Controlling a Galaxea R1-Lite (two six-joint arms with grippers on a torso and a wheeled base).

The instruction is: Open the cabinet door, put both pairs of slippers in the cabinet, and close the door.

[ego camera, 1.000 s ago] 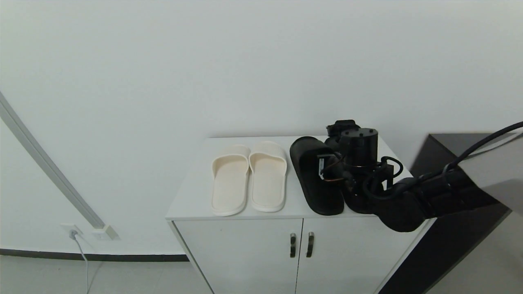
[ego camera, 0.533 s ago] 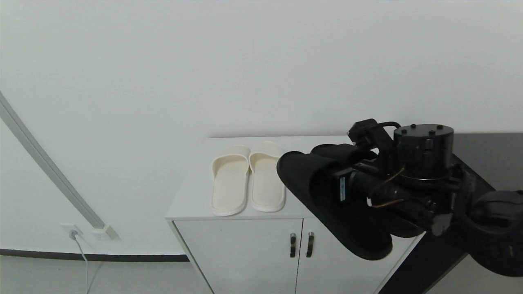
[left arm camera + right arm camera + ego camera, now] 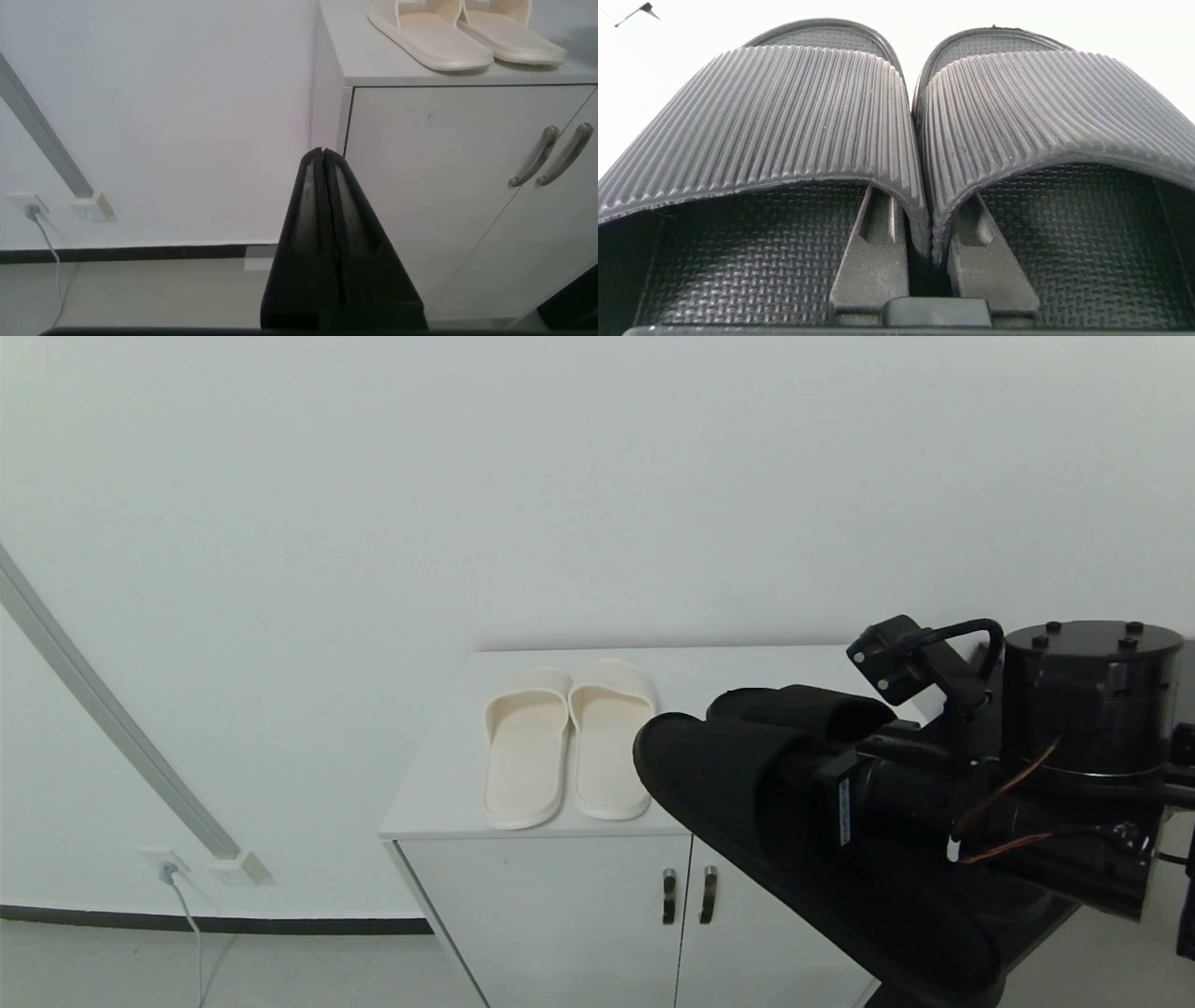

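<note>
The white cabinet [image 3: 551,915] stands against the wall with both doors closed. Its two metal handles [image 3: 669,896] sit side by side at the middle seam, and nothing touches them.

The black slippers [image 3: 747,784] are off the cabinet. They hang in the air out in front of its right-hand door, about level with its top edge, toes pointing back toward the cabinet and a little to the left. The right gripper [image 3: 924,257] carries them as a pair. One finger [image 3: 868,252] goes in under the ribbed strap of one slipper and the other finger goes under the strap of its mate. The two inner edges are squeezed together between the fingers. The soles tilt, with the heel ends nearer to me and lower than the toes.

The cream slippers [image 3: 565,742] lie on the cabinet top [image 3: 728,663], left of its middle. They sit flat and snug against each other, heels near the front edge and straps toward the wall. They are well apart from the black pair.

The left gripper [image 3: 323,233] hangs about level with the cabinet top, out in front of the cabinet's left front corner and short of it. Its fingers are pressed flat together with nothing between them.

Left of the cabinet, low on the wall, a socket [image 3: 168,868] has a grey cable [image 3: 191,924] running down from it. A grey strip [image 3: 103,709] slants up the wall from there.
</note>
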